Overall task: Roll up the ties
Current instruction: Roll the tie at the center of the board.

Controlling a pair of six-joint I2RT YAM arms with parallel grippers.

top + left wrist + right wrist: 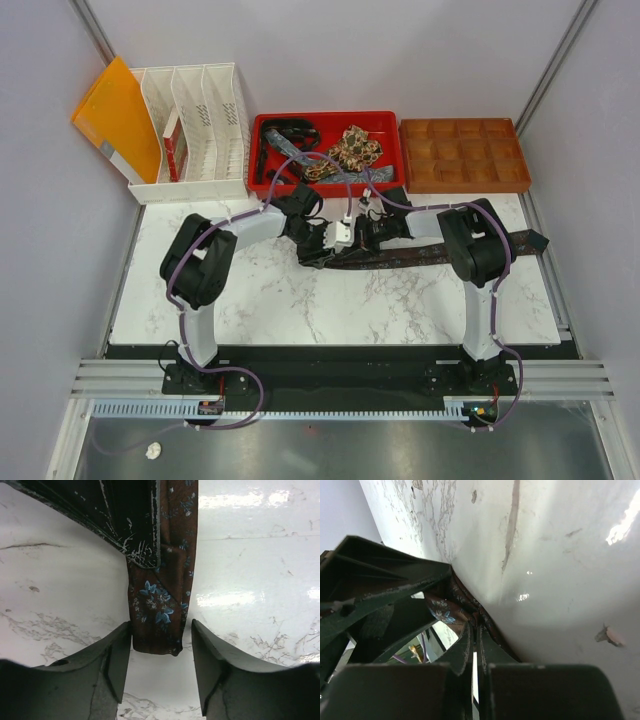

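Two grippers meet over the middle of our white marble table (300,310). Our left gripper (161,642) has its fingers spread wide. The short end of the brown tie (160,600), with its little blue flowers, lies flat on the table right between them. One side of the tie touches one finger, and there is a small gap on the other side.

Our right gripper (475,632) points in from the other side. Its two fingers are squeezed close, with only a thin slit between them, and they pinch a fold of the same tie at their tips. In the left wrist view, one of its dark scratched fingers sits on top of the tie, just past the short end.

From the grippers the tie runs in a long flat strip to the right, under our right arm. Its pointed end reaches the right edge of the table.

Behind the arms a red tray (330,116) holds other ties (350,150) in a heap. An orange tray (462,155) with little boxes sits to its right, and a white rack (200,120) stands to its left.
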